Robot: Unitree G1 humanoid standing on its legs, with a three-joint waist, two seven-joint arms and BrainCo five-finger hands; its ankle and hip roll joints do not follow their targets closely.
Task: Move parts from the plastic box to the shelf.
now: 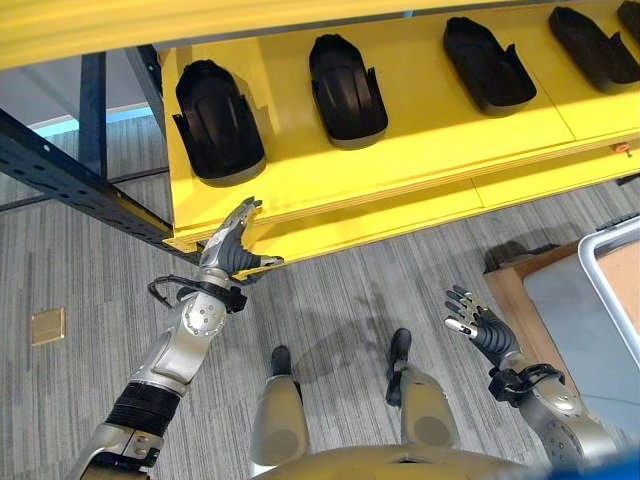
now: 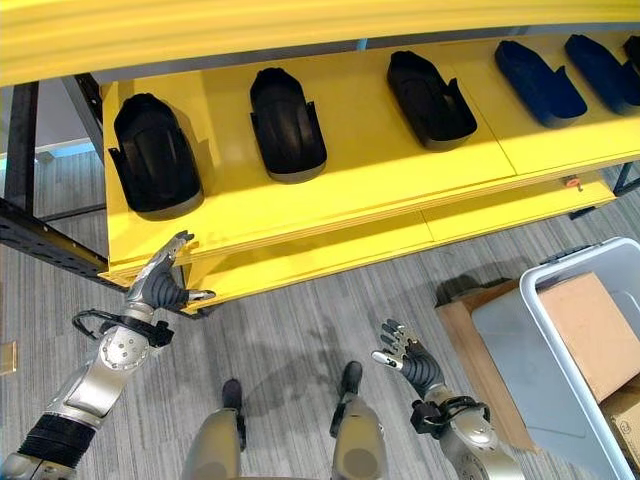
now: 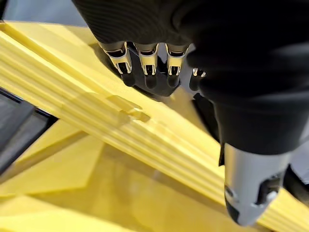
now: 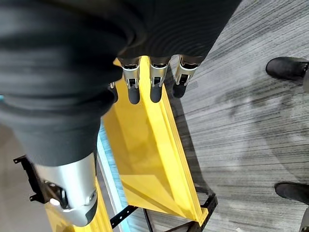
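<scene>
The right eye view showed the plastic box (image 2: 590,390) holding cardboard (image 2: 600,330) at the right. Black parts (image 1: 347,92) lay in a spaced row on the yellow shelf (image 1: 420,150). The left robot hand (image 1: 232,250) hung open and empty at the shelf's front edge; the right robot hand (image 1: 478,325), fingers spread, held nothing over open floor (image 1: 340,300).

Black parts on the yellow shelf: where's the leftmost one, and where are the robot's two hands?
leftmost black part (image 1: 218,125), left eye view, its domed top
left hand (image 1: 232,250), left eye view, its back
right hand (image 1: 480,325), left eye view, its palm
</scene>
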